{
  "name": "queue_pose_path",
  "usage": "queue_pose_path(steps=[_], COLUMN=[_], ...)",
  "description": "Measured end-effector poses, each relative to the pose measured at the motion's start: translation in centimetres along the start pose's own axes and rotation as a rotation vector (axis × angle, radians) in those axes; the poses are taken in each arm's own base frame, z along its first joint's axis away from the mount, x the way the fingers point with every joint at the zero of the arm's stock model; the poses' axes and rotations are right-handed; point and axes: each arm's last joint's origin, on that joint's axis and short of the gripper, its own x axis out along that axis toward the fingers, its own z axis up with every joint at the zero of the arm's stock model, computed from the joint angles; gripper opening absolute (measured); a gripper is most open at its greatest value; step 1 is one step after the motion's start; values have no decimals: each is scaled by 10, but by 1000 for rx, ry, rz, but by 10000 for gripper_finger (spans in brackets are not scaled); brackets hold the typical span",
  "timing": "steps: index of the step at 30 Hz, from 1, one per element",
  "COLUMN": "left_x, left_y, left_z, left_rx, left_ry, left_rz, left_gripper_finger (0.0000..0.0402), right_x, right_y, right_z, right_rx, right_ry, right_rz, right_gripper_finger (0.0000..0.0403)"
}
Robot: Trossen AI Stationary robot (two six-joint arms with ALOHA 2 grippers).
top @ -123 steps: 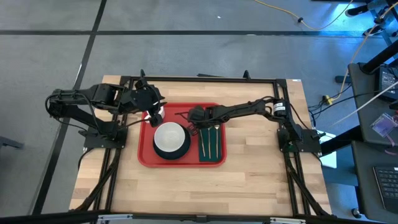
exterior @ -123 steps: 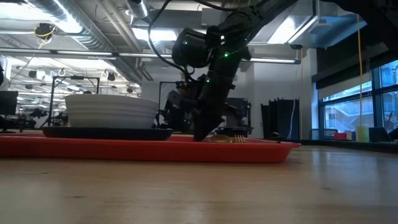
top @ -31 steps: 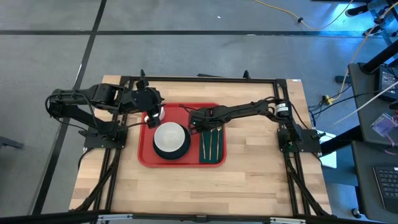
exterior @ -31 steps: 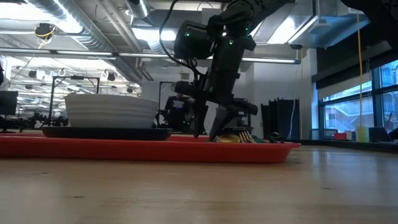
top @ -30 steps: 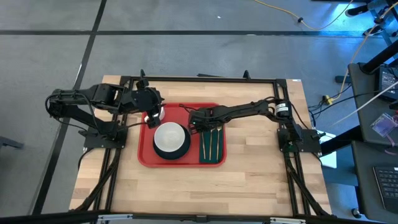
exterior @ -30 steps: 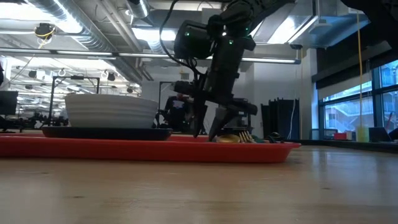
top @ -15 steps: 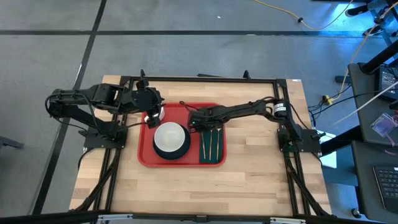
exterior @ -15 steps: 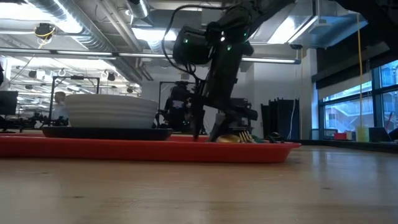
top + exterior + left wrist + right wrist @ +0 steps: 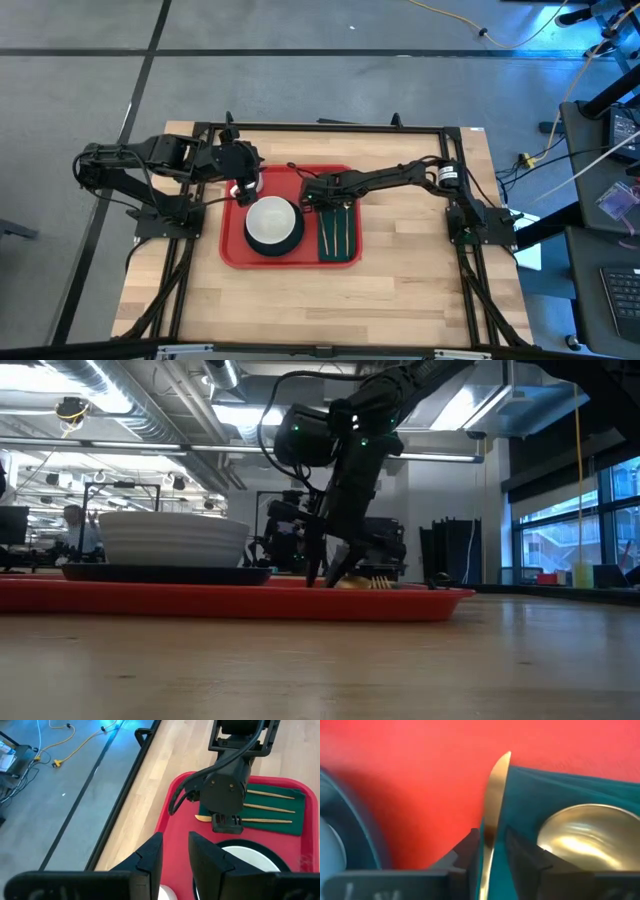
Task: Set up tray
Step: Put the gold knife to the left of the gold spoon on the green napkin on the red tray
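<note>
On the wooden desk [image 9: 400,270], the large flat red plastic tray [image 9: 235,245] holds a white bowl [image 9: 273,220] and green napkin [image 9: 339,240]. The right claw [image 9: 308,195] is closing around a thin gold knife [image 9: 492,810]; the left claw [image 9: 243,187], narrowly parted, hovers at the tray's edge.

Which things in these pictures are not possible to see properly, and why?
- Low view: the rim of the tray hides the napkin, and the right gripper covers most of the cutlery.
- Right wrist view: the knife has its handle cut off by the picture's edge.
- Left wrist view: a white thing under the left gripper is cut off, so it is unidentifiable.
</note>
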Motion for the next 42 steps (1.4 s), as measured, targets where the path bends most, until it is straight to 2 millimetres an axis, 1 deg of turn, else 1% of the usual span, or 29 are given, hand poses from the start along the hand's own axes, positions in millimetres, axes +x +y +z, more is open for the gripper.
queue_pose_path(steps=[5,10,31,38,42], left_x=[0,0,0,0,0], left_y=[0,0,0,0,0], left_z=[0,0,0,0,0], left_rx=[0,1,1,0,1], left_ry=[0,0,0,0,0], left_rz=[0,1,4,4,4], left_gripper_finger=[86,86,86,86,86], right_x=[0,0,1,1,1], right_y=[0,0,2,2,3], right_z=[0,0,-1,-1,-2], right_rx=[-10,-23,-28,-51,-52], right_ry=[0,0,-5,-7,-7], right_rz=[0,2,20,23,24], right_gripper_finger=[54,35,31,8,3])
